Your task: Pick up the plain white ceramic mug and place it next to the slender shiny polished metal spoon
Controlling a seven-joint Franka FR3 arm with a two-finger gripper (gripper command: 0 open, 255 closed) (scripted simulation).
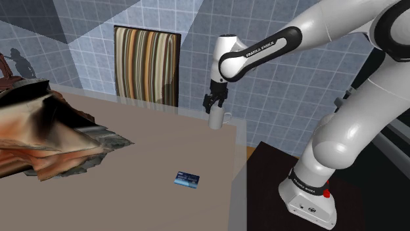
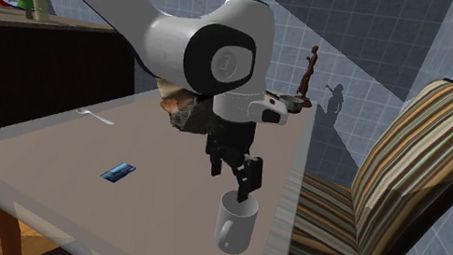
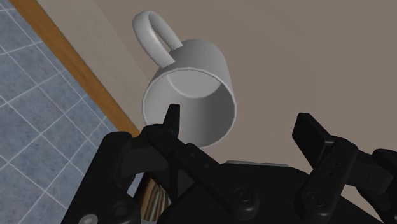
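Note:
A plain white mug (image 1: 217, 120) stands upright at the tan table's (image 1: 131, 190) far corner, close to the edge, with its handle (image 3: 151, 35) pointing away from the gripper. My black gripper (image 2: 240, 179) hangs just above its rim, open, holding nothing. In the wrist view the mug (image 3: 194, 83) lies ahead of the gripper (image 3: 242, 122). One fingertip (image 3: 172, 114) sits over the mug's mouth and the other (image 3: 310, 126) stands off beyond its wall. A thin metal spoon (image 2: 95, 115) lies far across the table, near its opposite edge.
A small blue card (image 1: 186, 179) lies flat mid-table. A crumpled brown mass (image 1: 46, 131) covers the shoulder view's left of the table. A striped chair (image 2: 396, 179) stands by the mug's corner. A dark figurine (image 2: 309, 69) is at the far end.

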